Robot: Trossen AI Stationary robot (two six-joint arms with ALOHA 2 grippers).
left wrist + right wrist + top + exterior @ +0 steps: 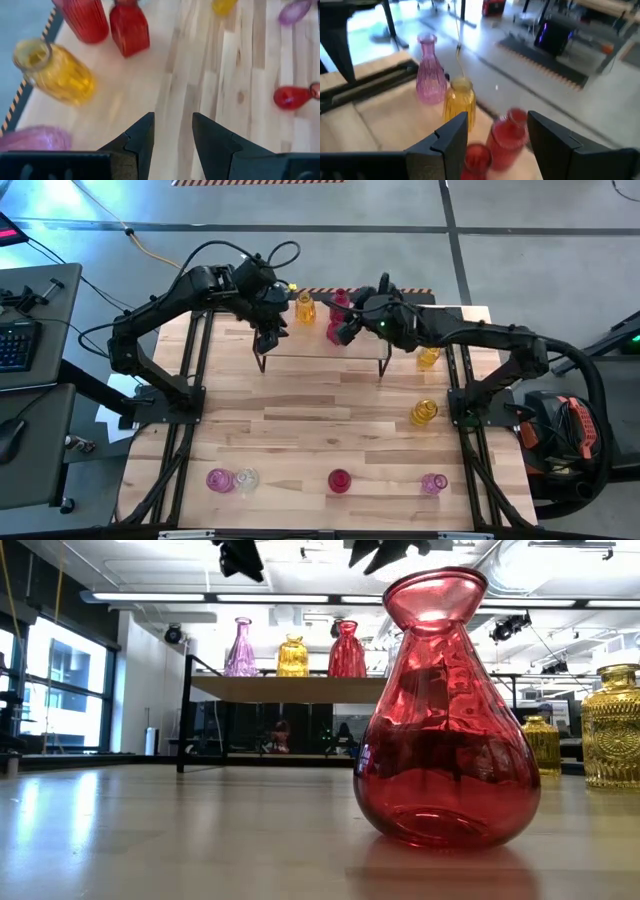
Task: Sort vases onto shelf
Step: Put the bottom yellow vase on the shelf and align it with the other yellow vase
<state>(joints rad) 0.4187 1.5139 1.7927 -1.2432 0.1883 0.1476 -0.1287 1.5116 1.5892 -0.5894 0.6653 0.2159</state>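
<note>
The shelf [322, 346] stands at the table's far middle. A pink vase [430, 70], an amber vase [460, 100] and two red vases [507, 135] stand upright on their bases on its wooden top [290, 688]. My left gripper [268, 335] hovers open above the shelf's left end, and nothing lies between its fingers [172, 140]. My right gripper [345, 330] hangs open above the red vases, clear of them [497, 137]. In the low view both grippers show at the picture's top, above the vases.
More vases stand on the table: a pink one [219, 479] and a clear one [246, 478] near left, a red one [339, 481] near middle, a pink one [433, 483] near right, and two amber ones [424, 412] on the right. Bare tabletop lies between the shelf and the near row.
</note>
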